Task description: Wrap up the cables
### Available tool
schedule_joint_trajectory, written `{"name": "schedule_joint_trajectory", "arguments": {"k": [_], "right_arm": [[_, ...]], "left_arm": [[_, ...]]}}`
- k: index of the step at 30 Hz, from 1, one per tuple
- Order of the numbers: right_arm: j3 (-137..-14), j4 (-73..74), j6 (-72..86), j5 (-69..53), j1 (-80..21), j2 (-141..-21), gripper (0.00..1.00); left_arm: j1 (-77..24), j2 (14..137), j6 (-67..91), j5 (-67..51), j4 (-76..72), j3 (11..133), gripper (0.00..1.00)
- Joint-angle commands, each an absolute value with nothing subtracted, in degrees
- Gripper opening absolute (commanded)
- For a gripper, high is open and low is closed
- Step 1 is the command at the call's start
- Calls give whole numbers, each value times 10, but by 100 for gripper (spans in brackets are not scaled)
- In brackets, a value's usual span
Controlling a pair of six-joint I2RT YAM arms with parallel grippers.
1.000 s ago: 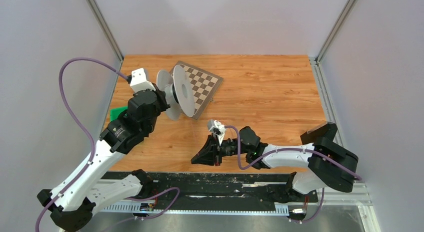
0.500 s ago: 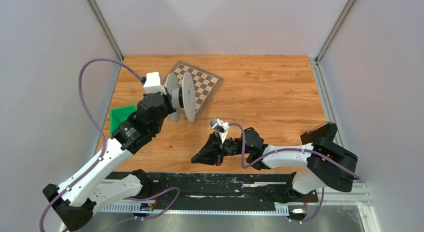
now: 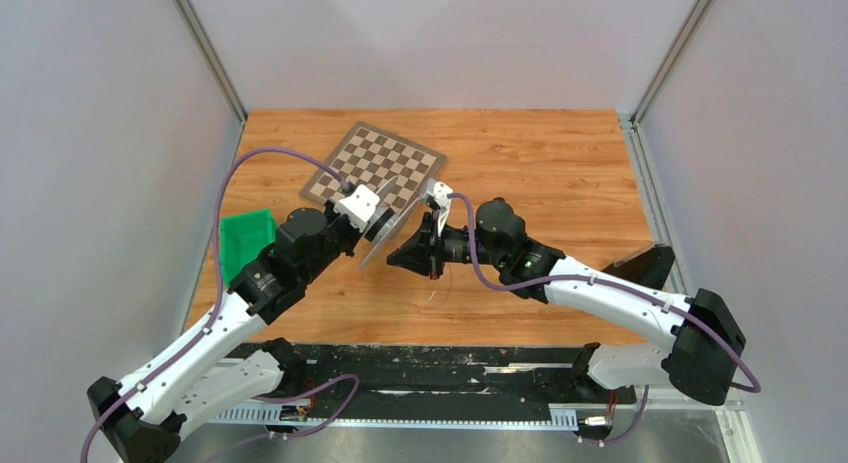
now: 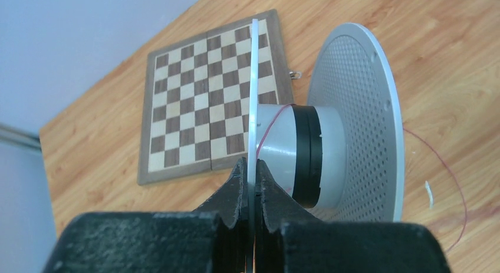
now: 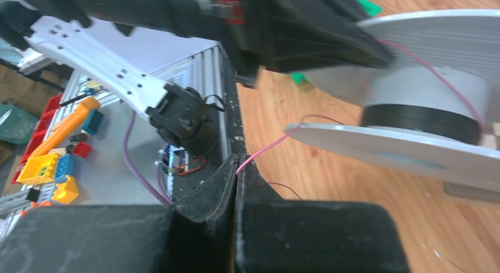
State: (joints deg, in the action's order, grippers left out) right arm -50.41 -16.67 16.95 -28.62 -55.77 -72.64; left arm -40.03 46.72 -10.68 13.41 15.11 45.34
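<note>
A grey spool (image 3: pixel 380 235) with two wide flanges is held tilted above the table, left of centre. My left gripper (image 3: pixel 362 221) is shut on the thin edge of its near flange (image 4: pixel 253 96). The left wrist view shows the hub (image 4: pixel 289 152) with a black band and the perforated far flange (image 4: pixel 361 119). A thin red cable (image 5: pixel 265 148) runs from the hub (image 5: pixel 430 90) over a flange rim down to my right gripper (image 5: pixel 237 164). That gripper is shut on the cable, just right of the spool (image 3: pixel 402 258). Slack cable lies on the table (image 4: pixel 455 187).
An unfolded chessboard (image 3: pixel 375 161) lies flat at the back left, right behind the spool; it also shows in the left wrist view (image 4: pixel 200 102). A green bin (image 3: pixel 243 238) sits at the table's left edge. Metal frame posts stand at the back corners.
My left arm has carried the spool forward and to the right, tilting it. My right arm has swung away from the front edge toward the spool, still pinching the cable.
</note>
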Motion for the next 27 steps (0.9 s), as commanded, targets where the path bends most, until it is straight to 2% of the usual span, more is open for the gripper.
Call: {"name": "schedule_joint_trajectory", "arguments": {"k": [1,7,13,27], "right_arm": [[-542,-93,137,-289,-525,-707,0],[-560,-50,127,-322,-466,-692,0],[-549,-14,92,-331,-450,-669,0],[-491,64,20,-256,-429,-607,0]], "left_arm": [[-398,434,-213,53,103,451,0],[-398,411,-292,-35,169,459,0],[-398,405,-310,-95,215,484,0],[-397,387,-253,-133,311,551,0]]}}
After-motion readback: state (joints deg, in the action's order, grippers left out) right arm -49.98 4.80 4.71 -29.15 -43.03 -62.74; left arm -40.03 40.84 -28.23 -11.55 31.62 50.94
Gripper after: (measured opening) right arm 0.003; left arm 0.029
